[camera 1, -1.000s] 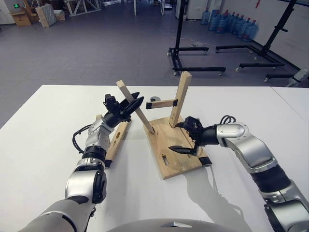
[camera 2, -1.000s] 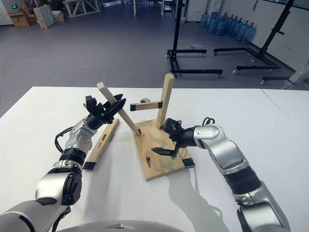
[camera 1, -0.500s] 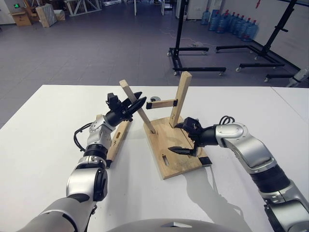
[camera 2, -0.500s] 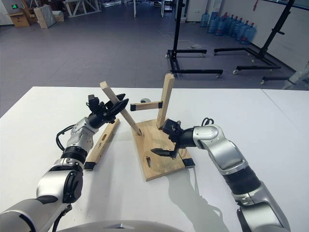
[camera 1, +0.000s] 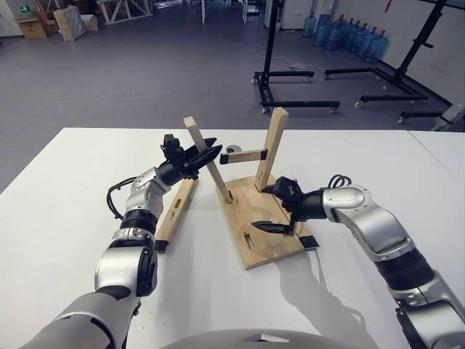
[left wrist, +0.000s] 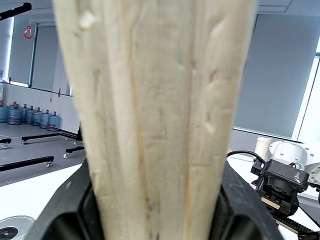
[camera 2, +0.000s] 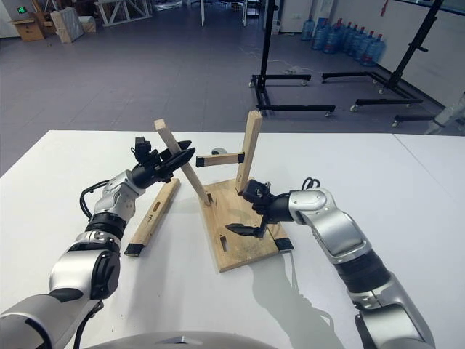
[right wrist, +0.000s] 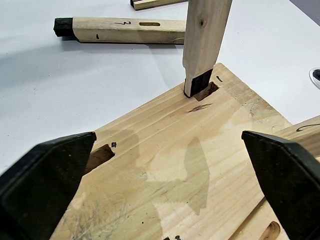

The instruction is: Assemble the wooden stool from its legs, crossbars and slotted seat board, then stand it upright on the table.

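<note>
The slotted seat board (camera 1: 270, 234) lies flat in the middle of the white table. One leg (camera 1: 271, 145) stands upright in its far slot, and a crossbar (camera 1: 244, 155) sticks out from it to the left. My left gripper (camera 1: 204, 154) is shut on a second leg (camera 1: 216, 174), which leans with its black-tipped foot at a slot (right wrist: 200, 86) in the board. The held leg (left wrist: 150, 115) looms close in the left wrist view. My right gripper (camera 1: 261, 209) hovers open just above the board (right wrist: 190, 165). A third leg (camera 1: 174, 211) lies on the table left of the board.
A small round grey fitting (camera 1: 232, 148) sits in the table behind the crossbar. A black-capped piece (camera 1: 309, 241) pokes out under the board's near right corner. Black wheeled racks (camera 1: 298, 73) stand on the floor beyond the table's far edge.
My left gripper has swung the held leg a little to the right and more upright, its foot staying by the board's slot. The right gripper has barely shifted.
</note>
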{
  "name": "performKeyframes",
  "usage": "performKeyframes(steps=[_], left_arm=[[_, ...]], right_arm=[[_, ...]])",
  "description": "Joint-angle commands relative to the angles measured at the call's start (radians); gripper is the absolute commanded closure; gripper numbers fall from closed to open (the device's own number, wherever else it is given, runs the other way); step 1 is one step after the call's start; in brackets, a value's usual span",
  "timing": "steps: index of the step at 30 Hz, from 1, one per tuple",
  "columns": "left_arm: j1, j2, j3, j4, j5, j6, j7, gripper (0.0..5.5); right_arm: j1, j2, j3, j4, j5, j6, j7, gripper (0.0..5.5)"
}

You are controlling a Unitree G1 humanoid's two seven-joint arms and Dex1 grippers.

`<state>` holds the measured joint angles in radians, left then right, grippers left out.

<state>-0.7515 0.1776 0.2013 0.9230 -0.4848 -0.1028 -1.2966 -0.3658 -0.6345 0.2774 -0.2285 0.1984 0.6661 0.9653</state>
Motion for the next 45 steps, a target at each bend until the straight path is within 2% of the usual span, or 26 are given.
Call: performKeyframes(steps=[1,11,24,38,45], left_arm=[[-0.014,-0.006,-0.002,0.024,0.029,-0.039,0.014,3.49],[0.001,-0.017,-0.029,0.045,0.064,-0.072,0.003,3.49],[0.009,-0.041,0.0,0.038,0.015,-0.009,-0.01,3.49],[-0.015,0.014,0.006,0.014,0.034,-0.031,-0.001,3.49],[0.015,-0.003,-0.026,0.015,0.064,-0.04,-0.012,3.49]], right_arm=[[-0.012,0.0,0.004,-0.022,0.006,0.007,-0.005,0.12],[-0.019,0.009,0.013,-0.018,0.004,0.008,-0.004,0.12],[-0.014,0.014,0.018,-0.025,0.004,0.012,-0.006,0.12],[-0.014,0.016,0.021,-0.026,0.006,0.01,-0.011,0.12],[-0.015,0.018,0.025,-0.028,0.006,0.015,-0.014,0.12]])
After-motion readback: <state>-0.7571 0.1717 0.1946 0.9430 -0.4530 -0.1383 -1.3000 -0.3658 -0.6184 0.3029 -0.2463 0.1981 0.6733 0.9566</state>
